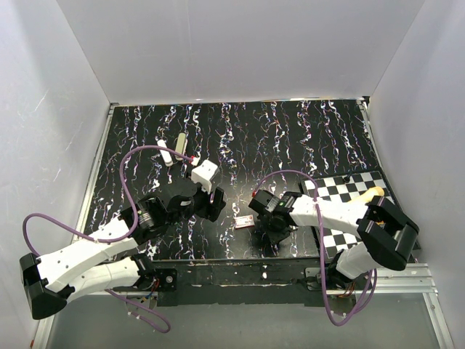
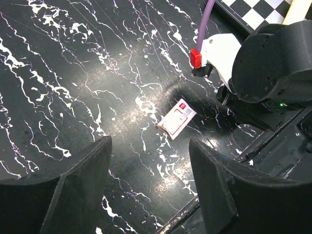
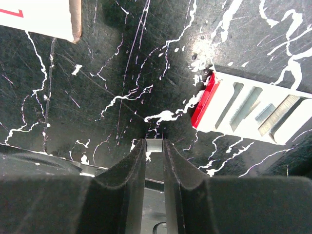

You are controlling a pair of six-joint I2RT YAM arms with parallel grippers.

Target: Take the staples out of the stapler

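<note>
Closest to me, the right gripper (image 3: 154, 146) hung low over the black marbled table (image 1: 327, 138) with its fingers (image 3: 129, 168) drawn almost together, only a narrow slot between them. A pale sliver showed at the tips, and I could not tell whether that was something pinched or just the gripper's own body. Just beside it lay a small white staple tray (image 3: 253, 109) with a red end and grey strips in its slots, its far end cut off by the edge of the wrist view. A white card corner (image 3: 39, 19) at the opposite edge of that view was too cropped to name. The left gripper (image 2: 148, 148) hovered near, its jaws spread wide with nothing between them. On the right a checkerboard mat (image 1: 341, 190) ran under the right arm (image 1: 385, 229), which hid much of it. Beyond both arms the table lay open up to the white walls (image 1: 240, 51). The stapler (image 1: 171, 151) lay out there toward the far left, well apart from either gripper — white, seemingly splayed into two bars, and too small to show whether any staples sat in it.
</note>
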